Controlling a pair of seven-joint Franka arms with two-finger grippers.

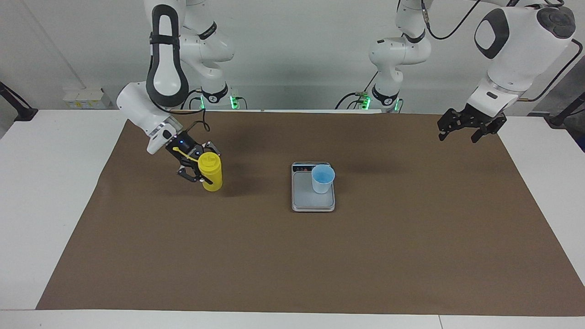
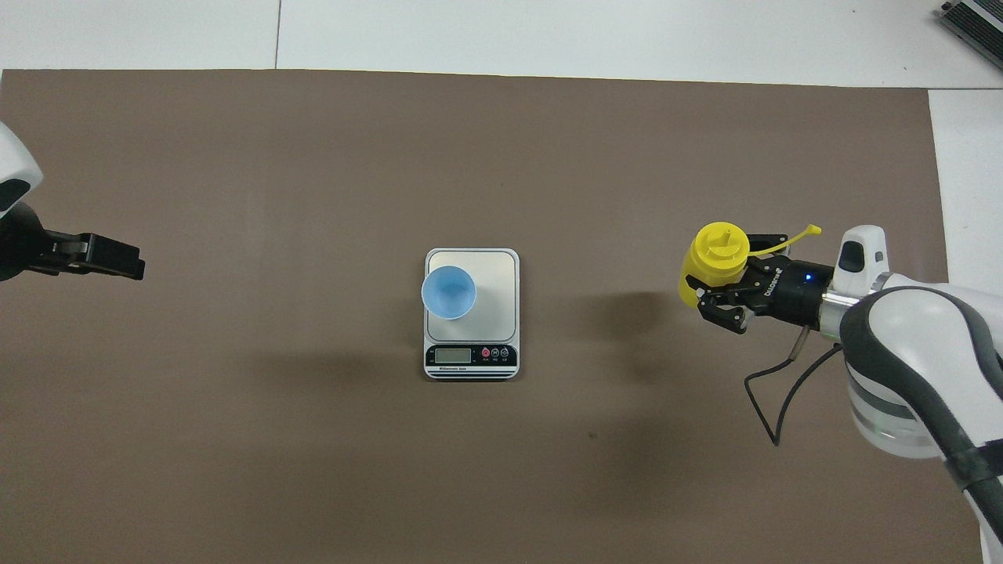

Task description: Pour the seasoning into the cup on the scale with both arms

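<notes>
The yellow seasoning bottle is held upright toward the right arm's end of the brown mat, its base still several cm above the mat and its cap strap sticking out sideways. My right gripper is shut on the bottle's body from the side. The light-blue cup sits on the silver scale at mid-table, on the plate's edge toward the left arm's end. My left gripper waits open and holds nothing, raised over the mat's edge at the left arm's end.
The brown mat covers most of the white table. The scale's dark display strip faces the robots. A black cable hangs from the right arm's wrist.
</notes>
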